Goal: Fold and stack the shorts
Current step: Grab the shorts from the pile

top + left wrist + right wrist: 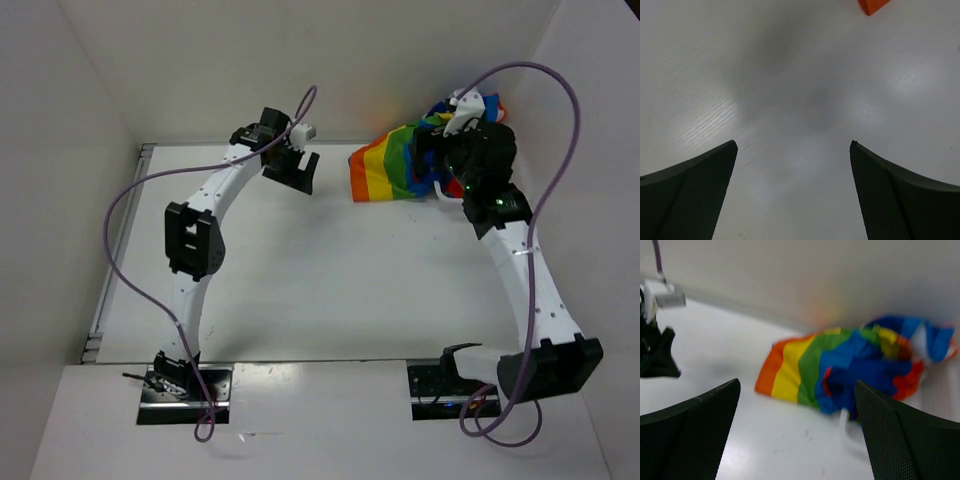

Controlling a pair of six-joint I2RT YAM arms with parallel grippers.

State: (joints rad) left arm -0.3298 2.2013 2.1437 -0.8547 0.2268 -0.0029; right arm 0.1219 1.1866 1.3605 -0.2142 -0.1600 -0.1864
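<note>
— Both ends gape wide, holding nothing: the left gripper [793, 144] over bare table [300, 290], upper centre; the right gripper [797, 381] just short of the shorts [390, 170], crumpled at upper right.
— Folding begun?
— Seemingly not. Next, I'd judge, pinch an edge and spread them flat.

Open table [330, 285] centre, shorts [385, 172] heaped at far right corner
</note>
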